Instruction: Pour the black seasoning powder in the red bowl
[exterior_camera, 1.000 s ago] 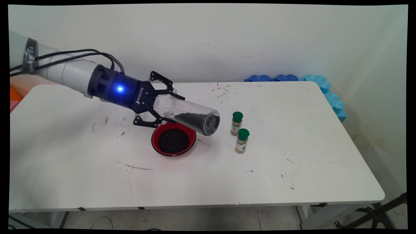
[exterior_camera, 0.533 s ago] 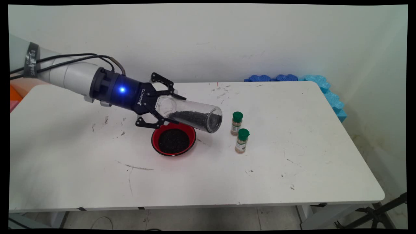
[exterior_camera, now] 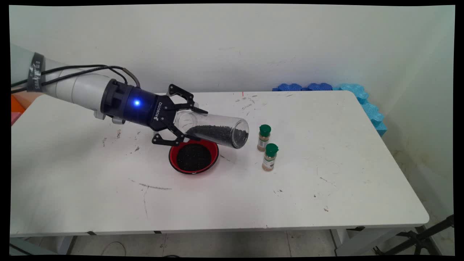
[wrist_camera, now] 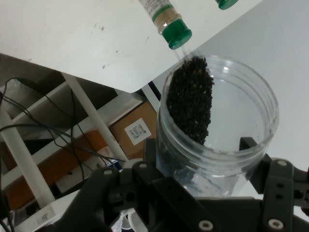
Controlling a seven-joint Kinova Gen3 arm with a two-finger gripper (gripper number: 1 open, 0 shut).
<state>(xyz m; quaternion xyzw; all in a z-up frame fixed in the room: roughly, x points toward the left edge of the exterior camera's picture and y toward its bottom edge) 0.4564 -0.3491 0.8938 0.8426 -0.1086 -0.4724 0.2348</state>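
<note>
On the white table [exterior_camera: 326, 188], going from left to right, the first container is the clear jar [exterior_camera: 212, 128] held in the air by the claw [exterior_camera: 183, 121]. The jar lies almost on its side, its closed base pointing right and slightly down, and a bed of small black grains rests along its lower wall up to the mouth. The claw is closed around the jar's mouth end, one finger over the top and one underneath, so the jar sticks out to the right of it.

Directly below the claw and the jar's rear half sits a red bowl [exterior_camera: 193, 157] on the table, filled across its middle with the same kind of black grains. The jar's base reaches past the bowl's right rim.

Further right, near the jar's base but apart from it, stand two small spice bottles with green caps, both upright and holding a tan powder: the far bottle [exterior_camera: 264, 137] and the near bottle [exterior_camera: 270, 157], just beside each other.

The hand view looks along the jar [wrist_camera: 217, 130] from its mouth, showing the grains heaped against one wall and the fingers [wrist_camera: 251, 145] pressed on either side of the glass. It also shows one green-capped bottle [wrist_camera: 166, 21] and part of a second beyond the jar, and cardboard boxes [wrist_camera: 133, 130] under the table, which the main view does not show.
</note>
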